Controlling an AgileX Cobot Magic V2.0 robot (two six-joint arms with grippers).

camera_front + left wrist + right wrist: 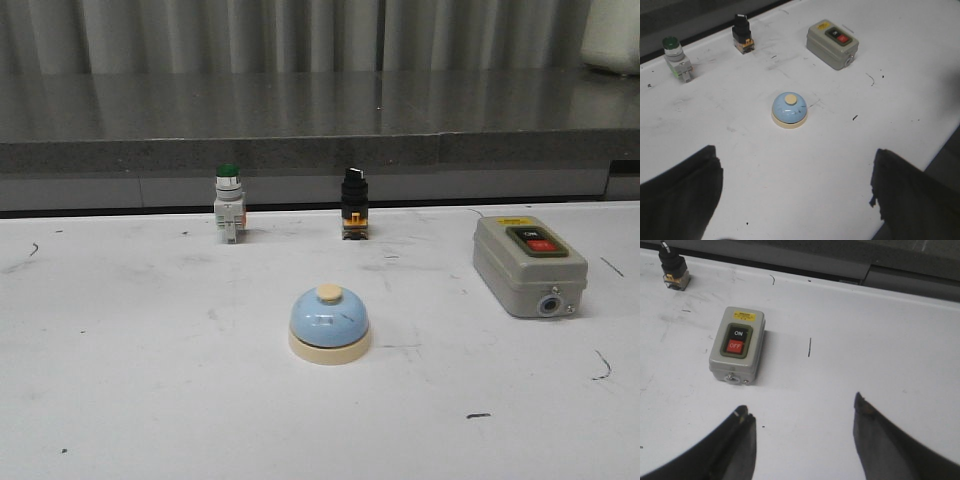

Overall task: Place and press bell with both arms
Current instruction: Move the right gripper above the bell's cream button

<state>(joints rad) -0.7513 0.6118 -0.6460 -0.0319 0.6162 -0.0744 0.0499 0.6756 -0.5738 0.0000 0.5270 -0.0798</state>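
The bell (329,322), light blue with a cream base and cream knob, stands upright on the white table near the middle. It also shows in the left wrist view (789,110), well ahead of my left gripper (795,152), which is open and empty above the table. My right gripper (802,405) is open and empty above bare table, near the grey box. The bell does not show in the right wrist view. Neither gripper shows in the front view.
A grey switch box (529,265) with ON and OFF buttons sits at the right, also in the right wrist view (737,345). A green-capped pushbutton (229,203) and a black selector switch (353,203) stand at the table's back. A grey ledge (300,130) runs behind.
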